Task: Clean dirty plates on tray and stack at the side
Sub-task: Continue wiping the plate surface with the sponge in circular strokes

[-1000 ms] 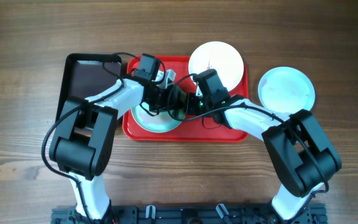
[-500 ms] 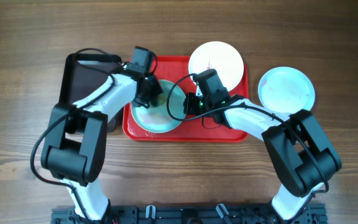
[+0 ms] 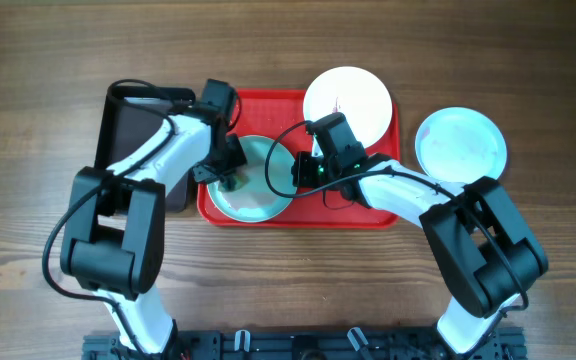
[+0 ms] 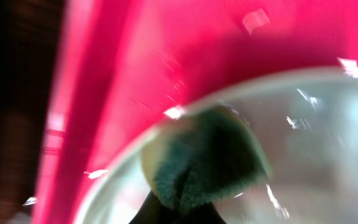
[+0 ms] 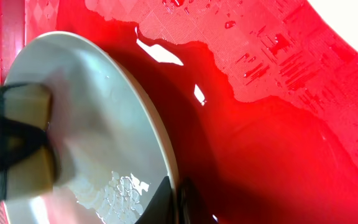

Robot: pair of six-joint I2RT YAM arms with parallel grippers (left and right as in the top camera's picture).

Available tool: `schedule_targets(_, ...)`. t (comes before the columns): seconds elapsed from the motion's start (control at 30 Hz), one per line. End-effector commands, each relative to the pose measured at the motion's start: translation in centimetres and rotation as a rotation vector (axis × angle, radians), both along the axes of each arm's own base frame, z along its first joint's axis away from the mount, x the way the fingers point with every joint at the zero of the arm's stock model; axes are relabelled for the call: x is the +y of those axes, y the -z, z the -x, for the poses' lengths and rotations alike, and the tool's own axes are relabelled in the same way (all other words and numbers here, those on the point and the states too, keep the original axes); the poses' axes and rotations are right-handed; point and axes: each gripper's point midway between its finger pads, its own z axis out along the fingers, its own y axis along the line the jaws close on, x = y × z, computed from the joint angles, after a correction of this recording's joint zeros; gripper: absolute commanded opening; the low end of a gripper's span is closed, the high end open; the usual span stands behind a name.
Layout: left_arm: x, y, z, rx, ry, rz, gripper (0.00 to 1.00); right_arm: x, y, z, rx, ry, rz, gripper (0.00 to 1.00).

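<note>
On the red tray (image 3: pixel 268 105) a pale mint plate (image 3: pixel 263 195) stands tilted, its right rim raised. My right gripper (image 3: pixel 296 172) is shut on that rim, seen edge-on in the right wrist view (image 5: pixel 174 199). My left gripper (image 3: pixel 230 178) is shut on a green-and-yellow sponge (image 4: pixel 201 155) and presses it onto the plate's left part (image 5: pixel 98 118). The sponge (image 5: pixel 20 134) sits near the plate's edge. A white plate (image 3: pixel 353 95) with a thin red smear lies at the tray's far right corner. Another mint plate (image 3: pixel 460 140) rests on the table to the right of the tray.
A black tray (image 3: pixel 133 125) lies just left of the red tray, partly under my left arm. Water pools on the tray floor (image 5: pixel 260 68) beside the tilted plate. Wooden table (image 3: pixel 48 250) surrounds everything.
My left gripper has swept the sponge across the mint plate from its right side to its left and nearer part. The right gripper has kept hold of the rim.
</note>
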Motion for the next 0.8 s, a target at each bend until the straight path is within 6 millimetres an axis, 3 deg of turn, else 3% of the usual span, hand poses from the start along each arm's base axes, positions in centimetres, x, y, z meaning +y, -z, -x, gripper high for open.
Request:
schedule_targets(0.0,-5.5,2.7,6.2,0.241,0.17,0.362,0.04,-0.3,0.8,-0.2,0.016,0.007,0.012,0.04)
schedule_targets(0.13,-6.9,2.2,5.2,0.201,0.169,0.442,0.04,-0.3,0.8,-0.2,0.014,0.007,0.01,0.04)
schedule_targets(0.3,-7.5,2.4,2.4,0.09,0.142,0.449,0.04,-0.3,0.8,-0.2,0.015,0.007,0.011,0.04)
schedule_targets(0.47,-6.3,3.1,-1.0,-0.04,0.078,0.348,0.04,-0.3,0.8,-0.1,0.016,0.002,0.01,0.04)
schedule_targets(0.63,-0.7,4.6,-2.6,-0.095,-0.149,0.024,0.04,-0.2,0.8,-0.1,0.017,0.0,0.008,0.04)
schedule_targets(0.77,4.4,4.7,-1.0,-0.077,-0.324,-0.252,0.04,-0.2,0.8,-0.1,0.017,0.001,0.008,0.04)
